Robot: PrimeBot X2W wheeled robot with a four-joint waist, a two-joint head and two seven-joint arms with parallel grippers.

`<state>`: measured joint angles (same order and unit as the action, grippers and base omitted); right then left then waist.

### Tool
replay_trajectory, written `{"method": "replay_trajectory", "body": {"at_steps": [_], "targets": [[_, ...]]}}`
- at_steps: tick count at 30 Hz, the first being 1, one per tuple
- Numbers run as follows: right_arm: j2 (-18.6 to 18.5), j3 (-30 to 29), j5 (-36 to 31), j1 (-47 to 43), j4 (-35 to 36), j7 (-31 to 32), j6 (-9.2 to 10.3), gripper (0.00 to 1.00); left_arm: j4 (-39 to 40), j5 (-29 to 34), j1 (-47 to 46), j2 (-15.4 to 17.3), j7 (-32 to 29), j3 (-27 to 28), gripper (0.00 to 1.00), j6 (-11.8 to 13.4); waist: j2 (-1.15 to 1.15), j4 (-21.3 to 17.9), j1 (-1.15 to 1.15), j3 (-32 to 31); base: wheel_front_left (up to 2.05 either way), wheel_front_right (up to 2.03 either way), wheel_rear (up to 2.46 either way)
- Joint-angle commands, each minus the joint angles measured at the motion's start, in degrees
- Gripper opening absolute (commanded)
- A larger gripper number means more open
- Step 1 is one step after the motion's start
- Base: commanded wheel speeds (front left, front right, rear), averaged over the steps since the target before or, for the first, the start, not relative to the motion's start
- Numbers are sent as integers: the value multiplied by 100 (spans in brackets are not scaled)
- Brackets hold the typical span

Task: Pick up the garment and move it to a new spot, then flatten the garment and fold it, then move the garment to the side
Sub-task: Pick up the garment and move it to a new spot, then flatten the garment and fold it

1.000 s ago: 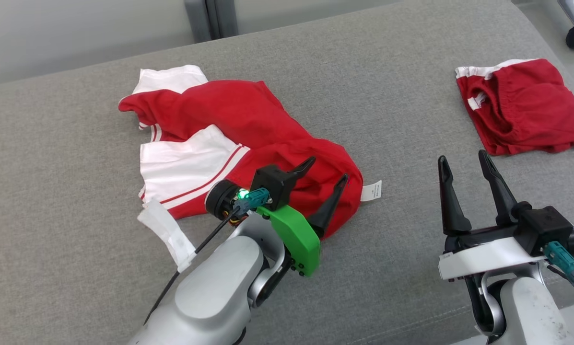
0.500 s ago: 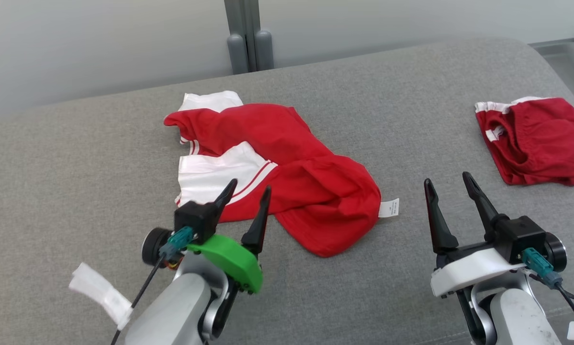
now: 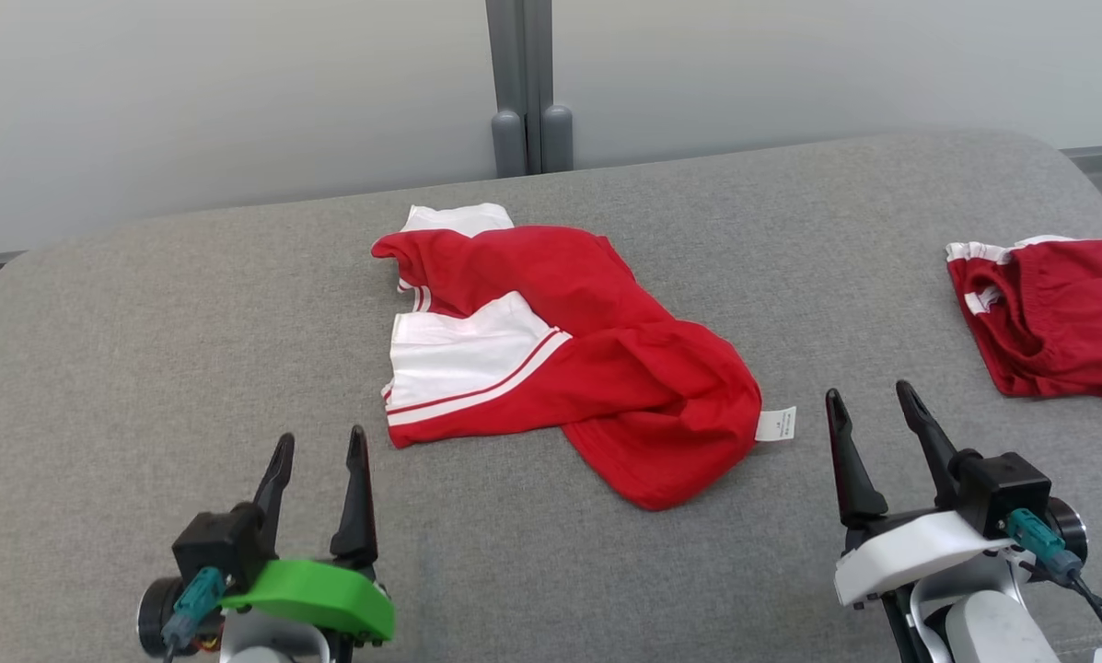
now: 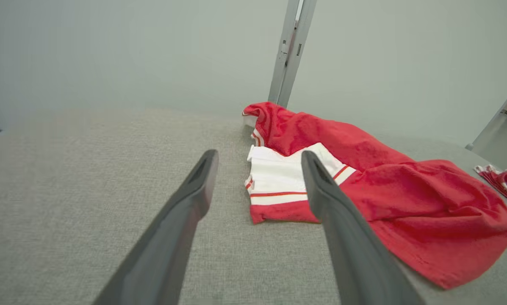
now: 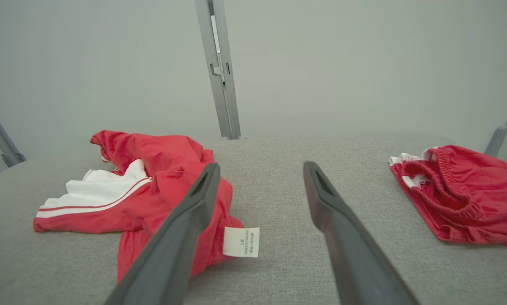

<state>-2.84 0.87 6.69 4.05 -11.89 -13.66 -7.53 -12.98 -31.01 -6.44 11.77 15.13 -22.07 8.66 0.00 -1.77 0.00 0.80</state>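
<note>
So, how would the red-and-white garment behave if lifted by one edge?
Probably floppy: the garment lies crumpled in soft folds, so it should drape. Likely light, being thin cloth. Pushed, it would probably bunch on the textured grey surface.

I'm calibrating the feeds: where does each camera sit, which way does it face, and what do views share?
Head view: on the head, looking forward and down at the grey cushioned surface; left end effector lower left, right end effector lower right, both open.
Left wrist view: on the left wrist, looking along its two fingers at the red-and-white garment.
Right wrist view: on the right wrist, looking along its fingers between that garment and the red shorts.
Shared: both wrist views show the garment and the grey post behind.
</note>
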Motion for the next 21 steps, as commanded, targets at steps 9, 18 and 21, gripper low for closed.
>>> {"method": "replay_trajectory", "body": {"at_steps": [9,18,21], "targets": [[-11,190,173,-92,-241,-113,9,100,86,341,587,-188,0,641,100,-167,0,4,0,-25,0,0,0],[-11,228,214,-2,-341,-153,9,100,62,545,679,-352,0,902,100,-349,0,23,0,-13,0,0,0],[-11,232,217,16,-352,-153,9,100,32,578,678,-394,1,950,100,-409,0,24,0,-4,0,0,0]]}}
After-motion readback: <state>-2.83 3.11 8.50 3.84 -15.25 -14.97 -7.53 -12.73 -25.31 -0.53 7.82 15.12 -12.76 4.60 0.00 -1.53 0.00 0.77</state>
